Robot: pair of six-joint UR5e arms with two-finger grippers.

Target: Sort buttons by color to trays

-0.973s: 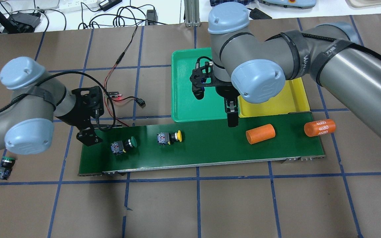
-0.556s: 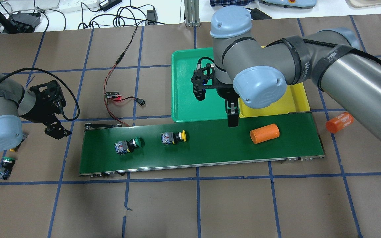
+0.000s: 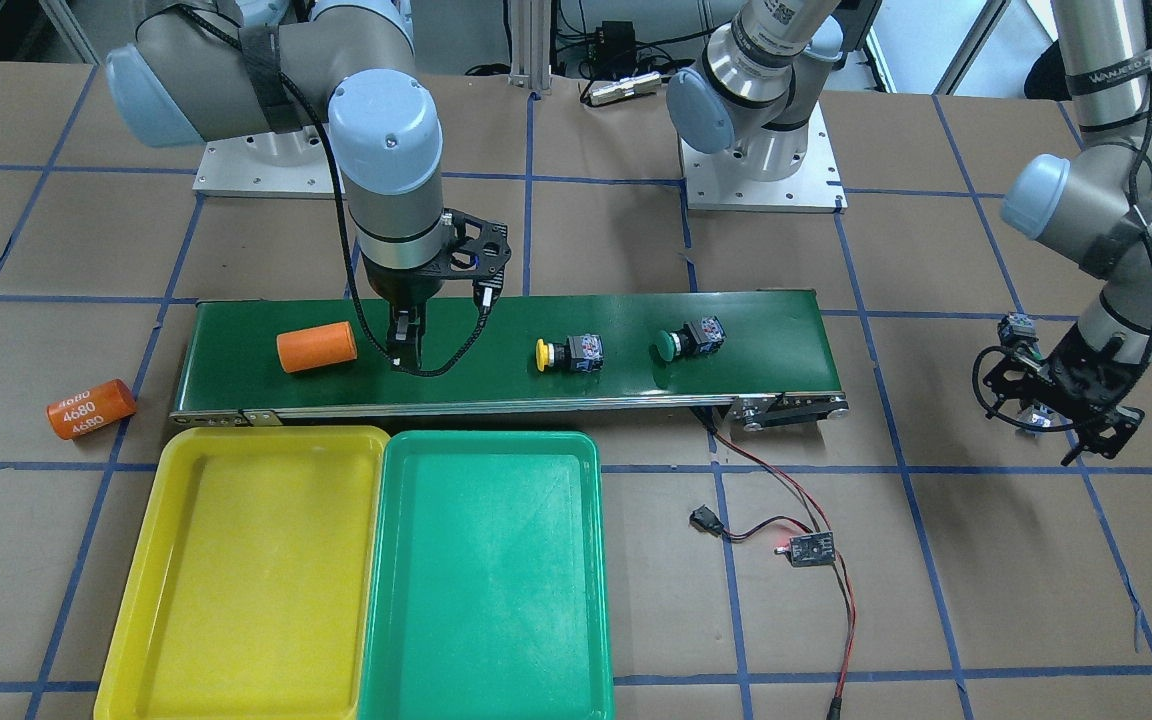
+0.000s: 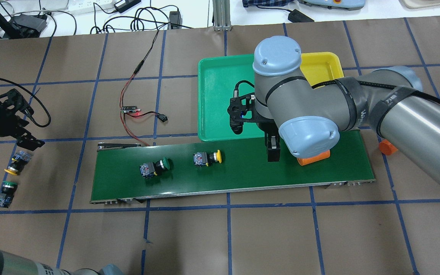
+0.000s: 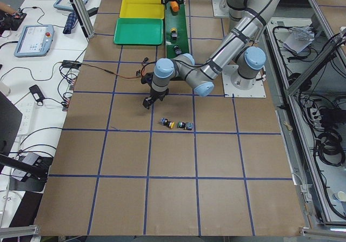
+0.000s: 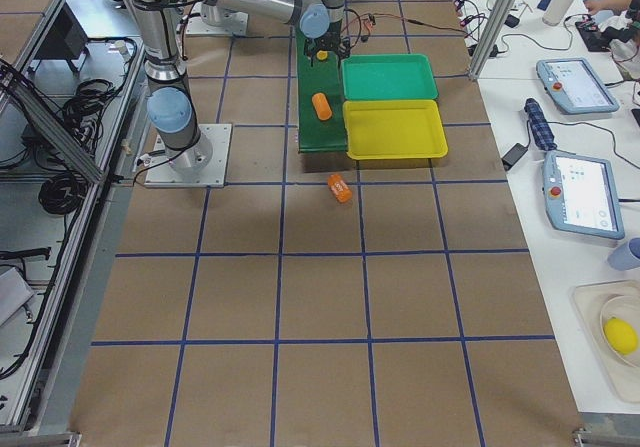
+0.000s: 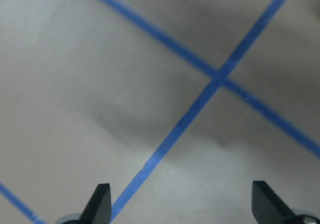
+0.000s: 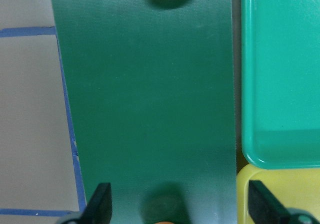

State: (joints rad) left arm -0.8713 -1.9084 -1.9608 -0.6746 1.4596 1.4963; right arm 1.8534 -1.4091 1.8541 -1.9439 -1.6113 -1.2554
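Observation:
Two buttons lie on the dark green belt (image 4: 235, 175): a green button (image 4: 155, 167) (image 3: 691, 340) and a yellow button (image 4: 206, 157) (image 3: 569, 353). Two more lie on the table off the belt's left end, a yellow one (image 4: 16, 162) and a green one (image 4: 4, 193). My left gripper (image 7: 182, 204) (image 3: 1046, 400) hangs open over bare paper just beyond them. My right gripper (image 8: 180, 204) (image 4: 273, 152) is open above the belt, between the yellow button and an orange cylinder (image 3: 314, 347). The green tray (image 3: 486, 600) and yellow tray (image 3: 236, 600) are side by side beyond the belt.
A second orange cylinder (image 3: 89, 408) marked 4680 lies on the table past the belt's right end. A small circuit board (image 4: 130, 109) with a red light and loose wires sits left of the green tray. Blue tape lines cross the brown table paper.
My left arm has drawn back leftward off the belt, uncovering the yellow button on the table. The belt's things have shifted right, and the 4680 cylinder has dropped off its end.

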